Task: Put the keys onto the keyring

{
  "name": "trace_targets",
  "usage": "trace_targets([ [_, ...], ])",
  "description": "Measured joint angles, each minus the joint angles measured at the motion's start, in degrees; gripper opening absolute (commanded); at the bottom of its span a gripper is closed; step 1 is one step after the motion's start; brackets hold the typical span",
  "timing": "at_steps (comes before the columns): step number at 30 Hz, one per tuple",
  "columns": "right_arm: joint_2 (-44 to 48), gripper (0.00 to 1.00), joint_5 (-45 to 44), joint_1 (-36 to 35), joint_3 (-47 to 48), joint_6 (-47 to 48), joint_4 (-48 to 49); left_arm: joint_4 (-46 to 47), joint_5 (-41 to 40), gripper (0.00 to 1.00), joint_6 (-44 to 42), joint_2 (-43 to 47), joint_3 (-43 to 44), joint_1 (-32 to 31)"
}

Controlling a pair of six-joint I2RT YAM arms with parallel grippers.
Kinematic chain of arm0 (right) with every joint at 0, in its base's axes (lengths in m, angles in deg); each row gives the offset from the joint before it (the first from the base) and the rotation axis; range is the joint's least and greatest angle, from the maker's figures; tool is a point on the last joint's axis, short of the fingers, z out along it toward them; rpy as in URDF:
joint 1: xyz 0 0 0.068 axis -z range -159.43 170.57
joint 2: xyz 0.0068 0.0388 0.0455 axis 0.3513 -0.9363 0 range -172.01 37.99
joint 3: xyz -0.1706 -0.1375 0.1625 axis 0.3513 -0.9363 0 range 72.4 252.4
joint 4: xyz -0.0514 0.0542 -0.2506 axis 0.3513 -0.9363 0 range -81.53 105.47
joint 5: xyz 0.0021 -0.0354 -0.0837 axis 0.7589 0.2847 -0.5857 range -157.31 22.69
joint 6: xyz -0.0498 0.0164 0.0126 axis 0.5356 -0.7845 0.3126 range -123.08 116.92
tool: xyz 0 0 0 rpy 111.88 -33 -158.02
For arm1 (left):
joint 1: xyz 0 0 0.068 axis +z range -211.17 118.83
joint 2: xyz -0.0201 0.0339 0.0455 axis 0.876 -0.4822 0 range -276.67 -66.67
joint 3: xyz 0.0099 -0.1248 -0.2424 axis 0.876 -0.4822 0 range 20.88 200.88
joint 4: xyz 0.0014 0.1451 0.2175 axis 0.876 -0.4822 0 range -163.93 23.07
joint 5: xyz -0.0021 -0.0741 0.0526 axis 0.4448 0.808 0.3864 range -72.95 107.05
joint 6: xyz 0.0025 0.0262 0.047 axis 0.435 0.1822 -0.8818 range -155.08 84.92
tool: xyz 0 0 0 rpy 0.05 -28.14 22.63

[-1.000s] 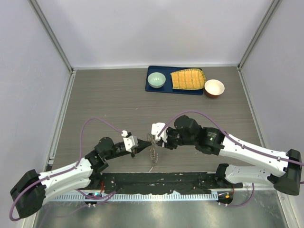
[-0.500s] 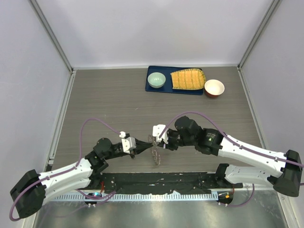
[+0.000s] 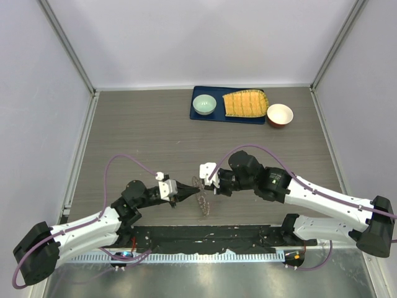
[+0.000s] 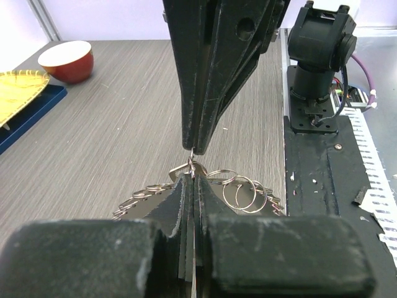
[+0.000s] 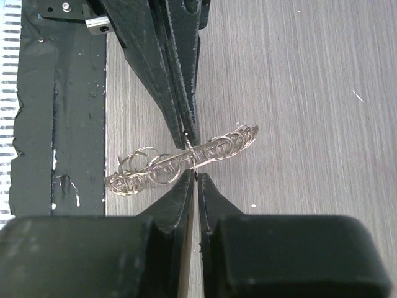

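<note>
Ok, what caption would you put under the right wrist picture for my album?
The left gripper and right gripper meet tip to tip at the keyring.

No legible text anywhere.

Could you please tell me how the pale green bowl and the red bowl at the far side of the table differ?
Colour: the green bowl is pale green, while the red bowl is red outside and white inside. Placement: the green bowl sits on the left end of the blue tray; the red bowl stands on the bare table, beside the tray's right end. Both are round, upright, similar in size and look empty.
</note>
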Motion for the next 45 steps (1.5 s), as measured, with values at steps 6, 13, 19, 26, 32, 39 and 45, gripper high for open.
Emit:
trace_targets([
  [6,-0.2,0.01,0.8,0.0,0.0,0.2,-0.4,0.2,-0.2,0.0,0.0,-0.2,0.0,0.0],
  [13,-0.9,0.01,0.9,0.2,0.6,0.5,-2.1,-0.6,0.1,0.0,0.0,-2.4,1.1,0.0],
  [19,-1.1,0.01,0.7,0.4,1.7,1.2,-3.9,-2.3,0.5,0.0,0.0,-3.6,2.8,0.0],
  [26,-2.5,0.01,0.0,0.4,3.2,1.9,-6.4,-5.3,1.2,0.0,-0.1,-6.0,5.1,0.0],
  [32,-3.0,0.01,-1.1,0.4,4.5,2.5,-9.0,-6.5,1.9,0.0,-0.1,-8.4,7.0,0.0],
  [39,-3.5,0.01,-2.0,0.4,5.3,2.9,-10.2,-7.5,2.0,0.0,-0.1,-9.2,7.8,0.0],
  [45,-3.7,0.01,-2.8,0.4,6.1,3.0,-11.2,-8.2,2.3,0.0,-0.2,-9.6,8.3,0.0],
])
